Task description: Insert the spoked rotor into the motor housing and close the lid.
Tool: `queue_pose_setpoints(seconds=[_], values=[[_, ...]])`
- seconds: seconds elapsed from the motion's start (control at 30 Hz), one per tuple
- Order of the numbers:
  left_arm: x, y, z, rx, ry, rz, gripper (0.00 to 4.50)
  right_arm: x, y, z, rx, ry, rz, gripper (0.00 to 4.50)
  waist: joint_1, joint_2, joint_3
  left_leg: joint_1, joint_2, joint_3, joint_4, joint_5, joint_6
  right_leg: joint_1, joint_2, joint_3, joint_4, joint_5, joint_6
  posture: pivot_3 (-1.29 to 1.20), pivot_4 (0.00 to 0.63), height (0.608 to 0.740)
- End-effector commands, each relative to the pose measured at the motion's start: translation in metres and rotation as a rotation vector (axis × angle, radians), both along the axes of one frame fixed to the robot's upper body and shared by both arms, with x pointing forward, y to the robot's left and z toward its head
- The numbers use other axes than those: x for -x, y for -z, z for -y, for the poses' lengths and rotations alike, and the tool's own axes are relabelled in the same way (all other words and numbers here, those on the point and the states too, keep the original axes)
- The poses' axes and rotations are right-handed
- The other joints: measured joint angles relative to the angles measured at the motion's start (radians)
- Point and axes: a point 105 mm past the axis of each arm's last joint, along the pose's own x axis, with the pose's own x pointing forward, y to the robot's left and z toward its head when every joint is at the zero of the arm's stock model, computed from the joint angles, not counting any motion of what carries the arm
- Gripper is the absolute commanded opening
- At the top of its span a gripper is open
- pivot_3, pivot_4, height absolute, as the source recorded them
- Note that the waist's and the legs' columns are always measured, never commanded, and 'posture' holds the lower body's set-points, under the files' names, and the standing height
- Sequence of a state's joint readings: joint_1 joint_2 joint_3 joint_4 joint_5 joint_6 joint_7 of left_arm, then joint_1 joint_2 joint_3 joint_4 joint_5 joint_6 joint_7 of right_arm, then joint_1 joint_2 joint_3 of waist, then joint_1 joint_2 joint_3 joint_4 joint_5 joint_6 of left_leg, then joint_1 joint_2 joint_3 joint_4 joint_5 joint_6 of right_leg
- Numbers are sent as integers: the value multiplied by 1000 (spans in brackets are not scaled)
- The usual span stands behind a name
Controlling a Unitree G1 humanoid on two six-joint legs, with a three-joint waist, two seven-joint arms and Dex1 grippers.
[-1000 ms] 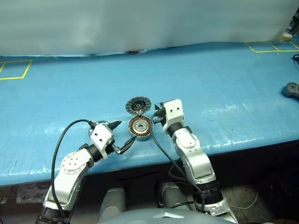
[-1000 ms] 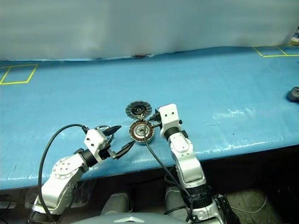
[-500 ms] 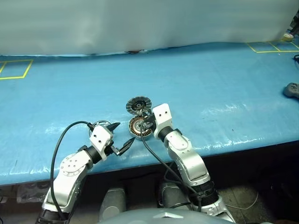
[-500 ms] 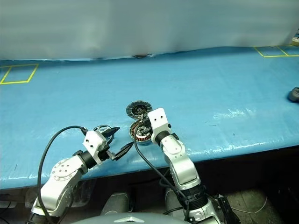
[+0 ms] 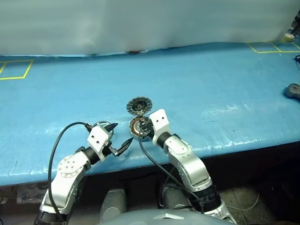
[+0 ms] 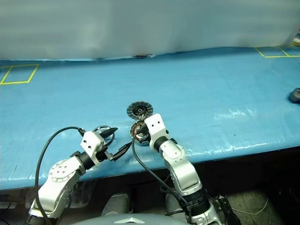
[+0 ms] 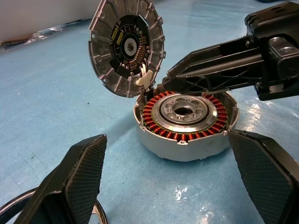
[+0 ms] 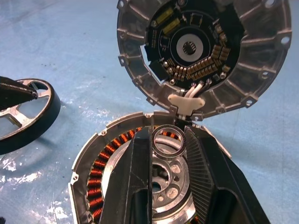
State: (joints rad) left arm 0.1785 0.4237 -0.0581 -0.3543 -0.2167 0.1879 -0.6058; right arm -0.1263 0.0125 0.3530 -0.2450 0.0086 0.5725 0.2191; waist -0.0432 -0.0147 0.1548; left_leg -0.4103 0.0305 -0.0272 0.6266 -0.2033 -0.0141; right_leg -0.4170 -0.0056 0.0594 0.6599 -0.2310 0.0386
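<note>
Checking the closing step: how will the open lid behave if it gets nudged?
The lid stands tilted up behind the housing, joined at its lower edge by short white wires, so it would probably swing on that joint rather than slide away. Its ribbed metal looks stiff; the exposed circuit board seems the fragile part.

Even bright light, glare patches on the blue table cover (image 5: pixel 225 108).
</note>
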Motion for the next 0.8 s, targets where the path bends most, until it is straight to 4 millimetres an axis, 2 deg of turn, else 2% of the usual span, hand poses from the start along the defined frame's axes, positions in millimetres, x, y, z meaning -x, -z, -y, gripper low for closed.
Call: queue_pose_setpoints(seconds=[0.03, 0.33, 0.8], values=[[0, -10, 1, 13, 8, 33, 4500, 6, -12, -8, -31, -32, 34, 661, -1, 0, 0, 0, 0, 0, 0, 0, 0, 0, 0, 0, 0, 0, 0, 0, 150, 740], [1, -9, 1, 14, 10, 27, 4500, 10, -8, -10, -28, -46, 16, 661, 0, 0, 0, 0, 0, 0, 0, 0, 0, 0, 0, 0, 0, 0, 0, 0, 150, 740], [2, -9, 3, 18, 15, 24, 4500, 9, 3, 0, 5, -22, -17, 661, 1, 0, 0, 0, 0, 0, 0, 0, 0, 0, 0, 0, 0, 0, 0, 0, 150, 740]])
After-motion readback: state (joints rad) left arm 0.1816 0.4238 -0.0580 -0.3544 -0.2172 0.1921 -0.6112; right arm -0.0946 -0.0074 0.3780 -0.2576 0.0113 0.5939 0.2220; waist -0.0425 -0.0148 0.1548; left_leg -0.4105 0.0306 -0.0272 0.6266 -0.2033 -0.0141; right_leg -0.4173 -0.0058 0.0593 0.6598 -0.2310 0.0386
